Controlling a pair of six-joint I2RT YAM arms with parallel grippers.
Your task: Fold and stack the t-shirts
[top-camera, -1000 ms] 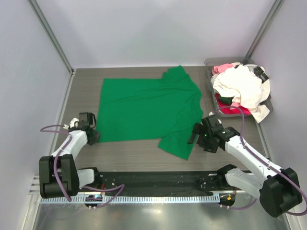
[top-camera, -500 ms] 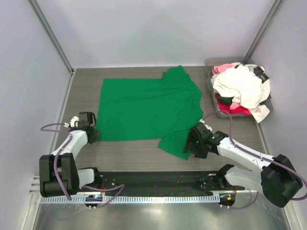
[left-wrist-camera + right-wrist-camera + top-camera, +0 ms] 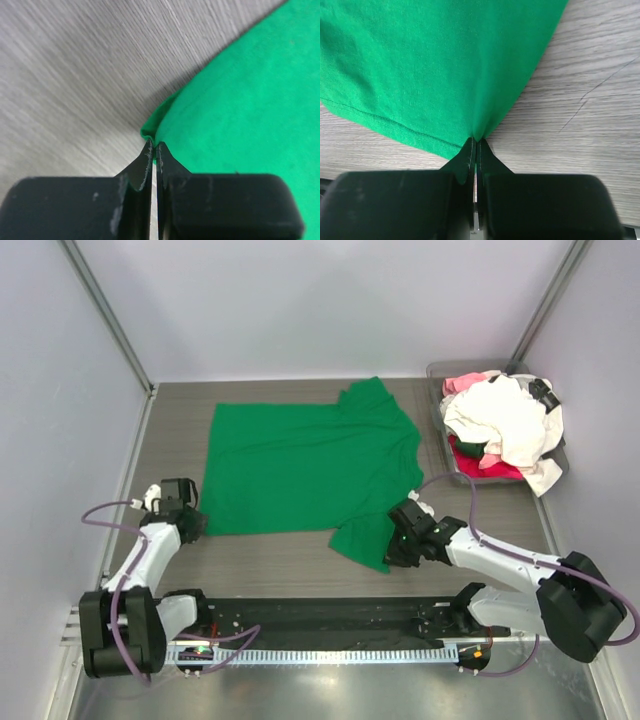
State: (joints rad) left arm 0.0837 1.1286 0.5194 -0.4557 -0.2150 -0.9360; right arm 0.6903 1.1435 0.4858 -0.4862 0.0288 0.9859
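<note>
**Item under inspection.** The green t-shirt lies spread flat on the worktop. Its hem is toward the left. One sleeve lies at the far side and the other trails toward the near edge. The white shirt, pink shirt and red shirt sit heaped in the clear bin at the far right corner, well apart from the work in hand.

**Left gripper.** It sits low at the near left corner of the hem. Its jaws are together, with the green corner pinched between the tips. The cloth lifts slightly off the wood at that point.

**Right gripper.** It sits low at the outer edge of the near sleeve. Its jaws are clamped on a gathered pleat of green cloth, just beside the stitched cuff. The cloth fans out from the grip.

**Step in hand (judgement).** This is the first fold of the green shirt, at the moment of grasp. Both holds are on the near edge and no lift is evident. No folded stack exists yet.

**Next move (judgement).**
- Both arms would need to raise the near edge together and carry it over toward the far edge.
- The cloth between them should stay level and taut so the fold line runs straight.
- The near sleeve should travel in with the fold.

**Risk (judgement).** Both pinches sit at the very margin of the cloth. An uneven pull could slip a corner or drag the far half askew.
</note>
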